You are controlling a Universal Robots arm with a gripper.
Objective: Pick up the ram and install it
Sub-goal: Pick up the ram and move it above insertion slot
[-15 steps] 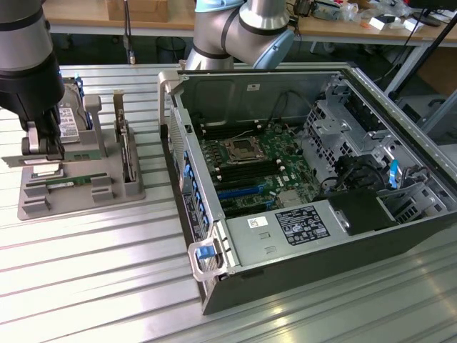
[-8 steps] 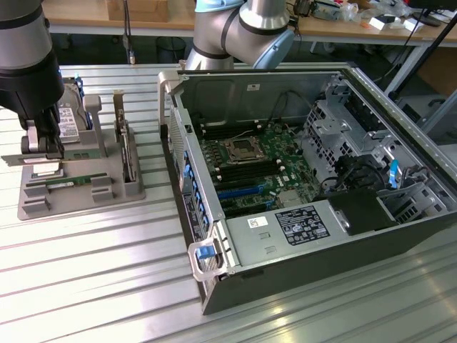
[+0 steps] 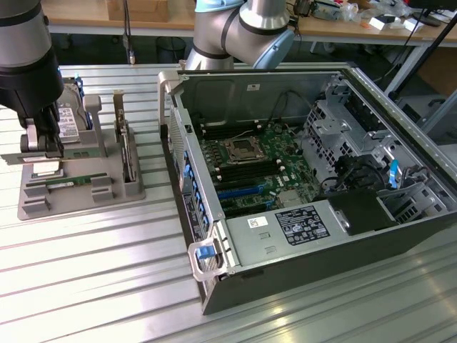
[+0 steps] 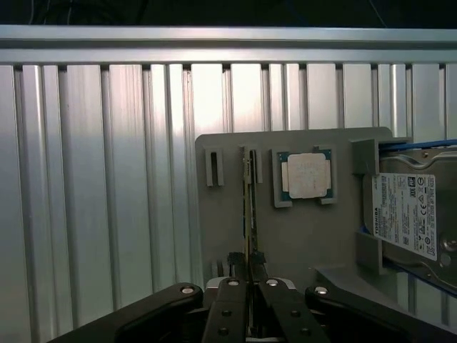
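Note:
The ram [image 3: 69,182] is a thin green stick held in my gripper above the grey holder [image 3: 107,194] on the exterior view's left. My gripper [image 3: 43,151] hangs just above the holder's end. In the wrist view the ram [image 4: 248,200] runs edge-on into the narrow gap between my black fingertips [image 4: 247,266]. The fingers stand close together on either side of it, and the stick is lifted clear of the holder [image 4: 300,243].
The holder carries a silver processor chip [image 4: 307,175], a hard drive [image 4: 407,214] and an upright expansion card [image 3: 125,146]. The open computer case [image 3: 371,214], with its motherboard slots [image 3: 246,168], lies on the exterior view's right. A grey arm joint [image 3: 243,28] rises behind it.

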